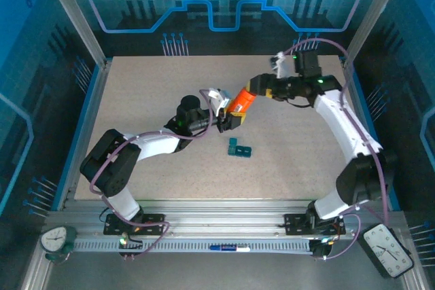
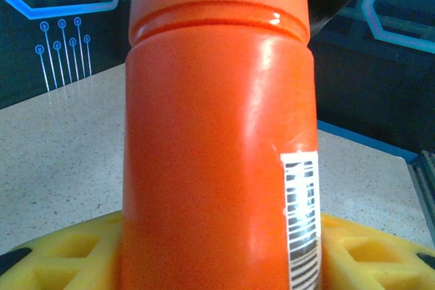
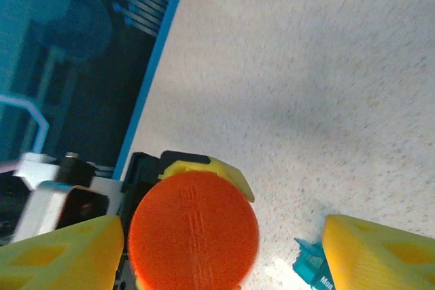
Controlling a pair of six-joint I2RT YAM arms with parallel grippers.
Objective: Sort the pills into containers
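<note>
One orange bottle (image 1: 239, 103) aloft: left jaws clenched on base, right jaws released around cap (image 3: 194, 232); teal pill box (image 1: 239, 148) on tabletop (image 1: 149, 93) nearby.

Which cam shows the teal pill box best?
Top external: the pill box lies whole on the table, with nothing in front of it. Right wrist catches just a teal corner of it at the frame's bottom edge, too partial to show the whole box.

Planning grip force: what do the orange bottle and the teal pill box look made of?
The orange bottle: probably smooth glossy plastic; highlights streak its wall, a moulded ridge rings its neck. The teal pill box: likely translucent hard plastic; its edge glows.
</note>
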